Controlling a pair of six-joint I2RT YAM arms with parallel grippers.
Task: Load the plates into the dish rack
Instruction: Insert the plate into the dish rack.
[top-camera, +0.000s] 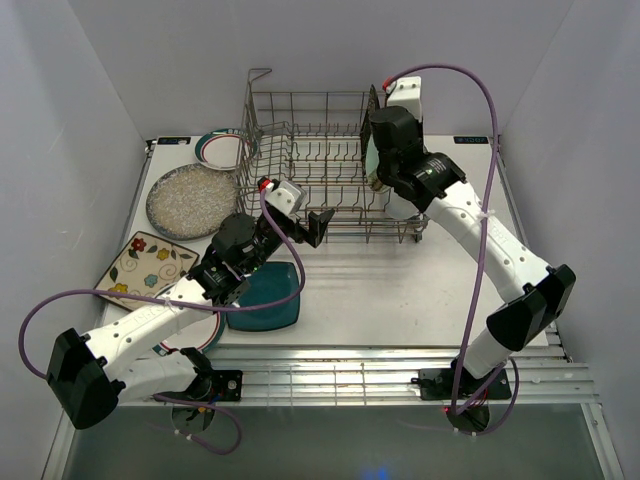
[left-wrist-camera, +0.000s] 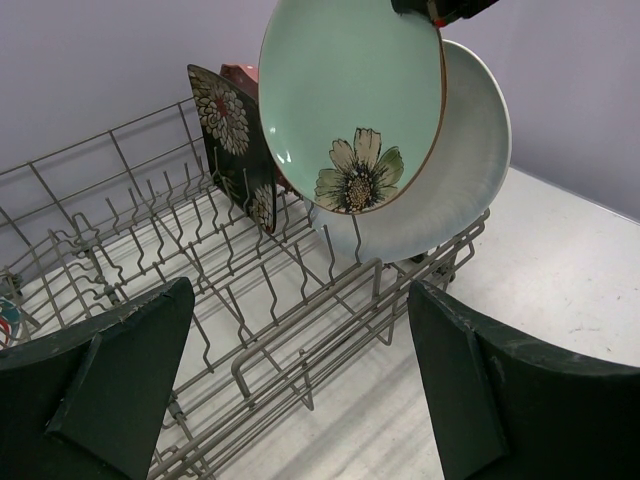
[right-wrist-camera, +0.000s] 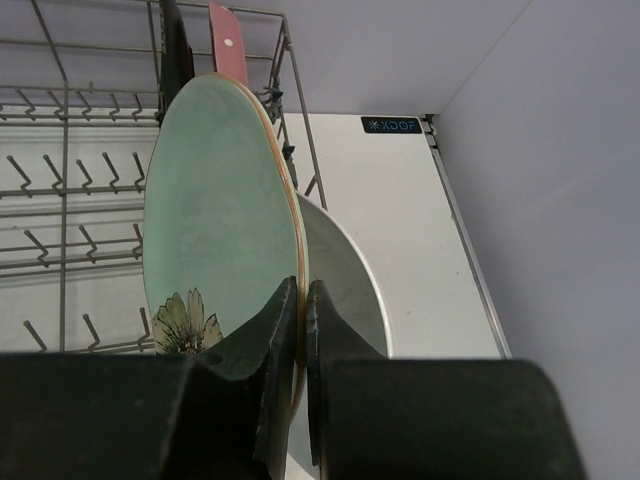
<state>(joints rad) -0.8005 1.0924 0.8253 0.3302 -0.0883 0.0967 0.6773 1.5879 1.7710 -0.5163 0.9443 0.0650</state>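
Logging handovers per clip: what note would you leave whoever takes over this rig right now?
Left gripper: open, empty, at the dish rack's front.
Right gripper: shut on the mint plate, upright at the rack's right end beside the white oval plate.
Done: white oval, black floral plate and pink plate racked.
To do: release mint; load teal plate, speckled plate, cream flowered plate, rimmed plate, second rimmed plate under the left arm.
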